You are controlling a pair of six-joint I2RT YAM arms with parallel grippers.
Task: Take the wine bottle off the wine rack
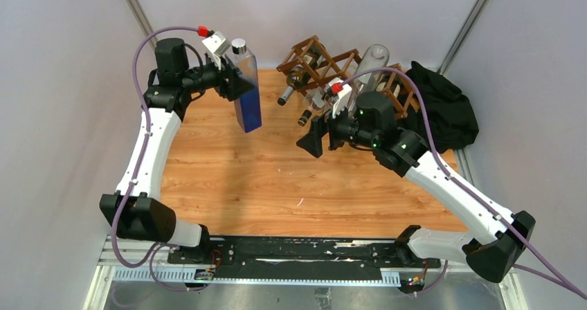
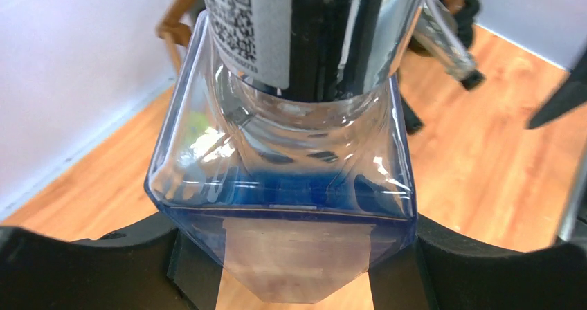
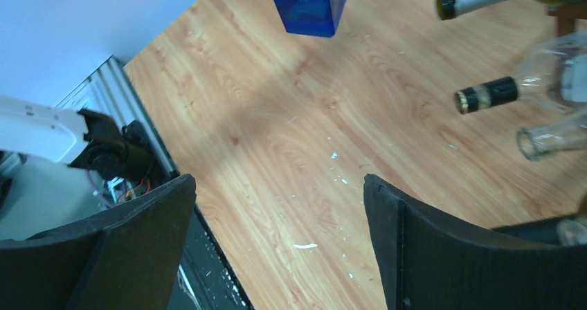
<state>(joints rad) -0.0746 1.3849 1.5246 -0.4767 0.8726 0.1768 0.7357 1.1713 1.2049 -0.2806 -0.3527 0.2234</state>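
The wine rack (image 1: 315, 54) sits between wine bottle (image 1: 248, 95) and cloth heap (image 1: 446, 109).

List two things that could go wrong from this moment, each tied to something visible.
1. The left gripper clamps the blue square bottle by its smooth sides only. It may slip and drop onto the table.
2. The open right gripper sits close to bottle necks sticking out of the wine rack. A careless swing could knock one loose.
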